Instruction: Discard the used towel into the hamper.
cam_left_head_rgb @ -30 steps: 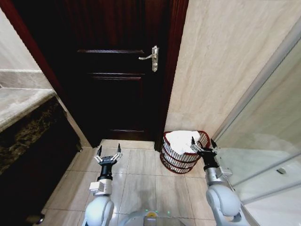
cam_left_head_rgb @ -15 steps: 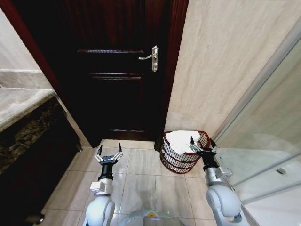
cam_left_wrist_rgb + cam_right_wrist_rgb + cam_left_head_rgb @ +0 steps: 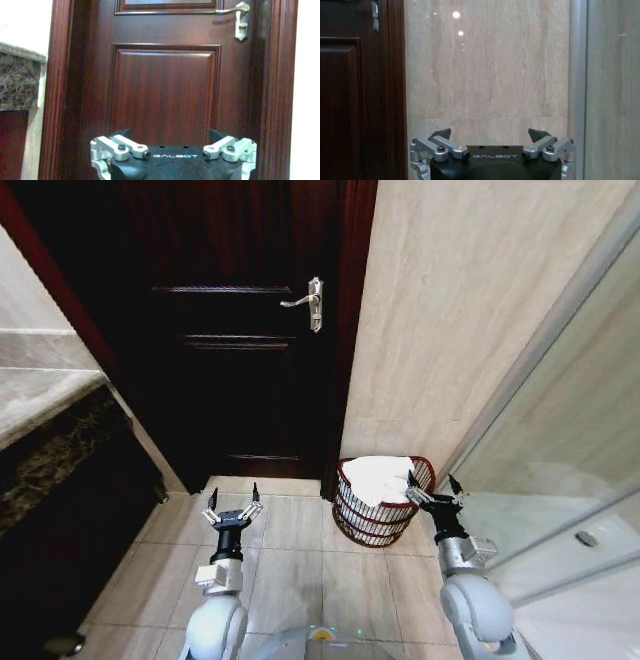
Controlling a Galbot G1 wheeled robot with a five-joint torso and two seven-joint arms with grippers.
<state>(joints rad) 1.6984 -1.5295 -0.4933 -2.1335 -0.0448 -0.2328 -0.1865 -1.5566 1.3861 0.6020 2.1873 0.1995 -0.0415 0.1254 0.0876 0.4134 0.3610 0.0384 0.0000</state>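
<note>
On my right gripper (image 3: pixel 436 491) the fingers are spread apart with nothing between them; it hangs just beside the right rim of the hamper (image 3: pixel 375 515). The hamper stands on the tiled floor (image 3: pixel 300 570) against the beige wall (image 3: pixel 440 330), just right of the dark door (image 3: pixel 230 360), and a white towel (image 3: pixel 378 478) lies inside it. My left gripper (image 3: pixel 232 506) also has its fingers splayed and empty, held over the floor facing the door, well apart from the hamper.
</note>
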